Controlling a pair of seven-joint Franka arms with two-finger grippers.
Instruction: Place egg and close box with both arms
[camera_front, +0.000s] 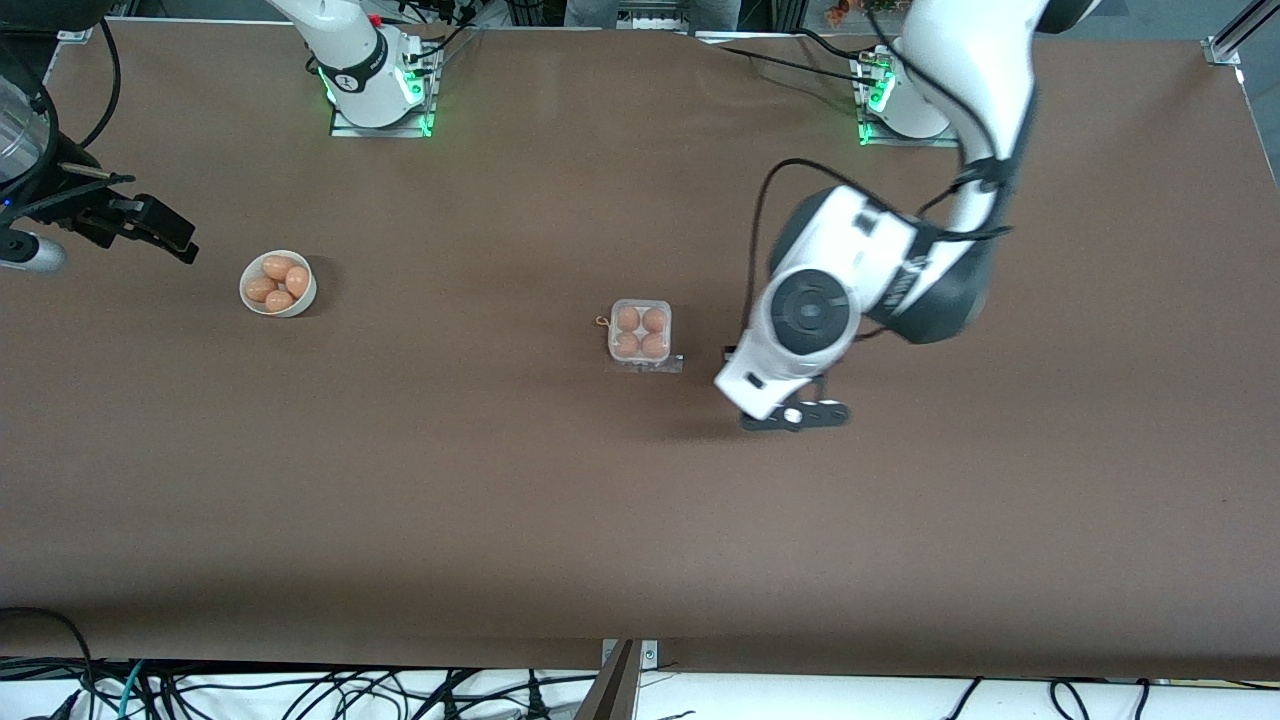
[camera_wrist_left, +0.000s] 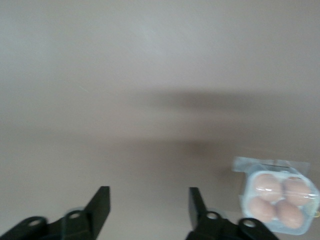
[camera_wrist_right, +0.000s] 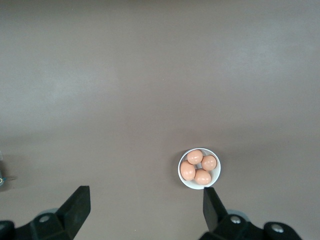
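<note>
Brown matting covers the table (camera_front: 640, 520), and we log wide bare surface on every side of the box (camera_front: 640, 333), most of it nearer the front camera.

Item one: the box, clear plastic, square, near the table's middle. Its four cells each hold an orange-brown egg (camera_front: 627, 318), and the transparent lid looks down over them. A clear flap shows along the box's nearer edge.

Item two: a white bowl (camera_front: 278, 284) toward the right arm's end, well apart from the box, holding four more eggs.

Item three: the left gripper (camera_front: 795, 416) hangs over bare table beside the box, fingers (camera_wrist_left: 100, 202) spread, nothing between them.

Item four: the right gripper (camera_front: 150, 228) waits near the table's edge beside the bowl, fingers (camera_wrist_right: 77, 205) spread wide and empty.
</note>
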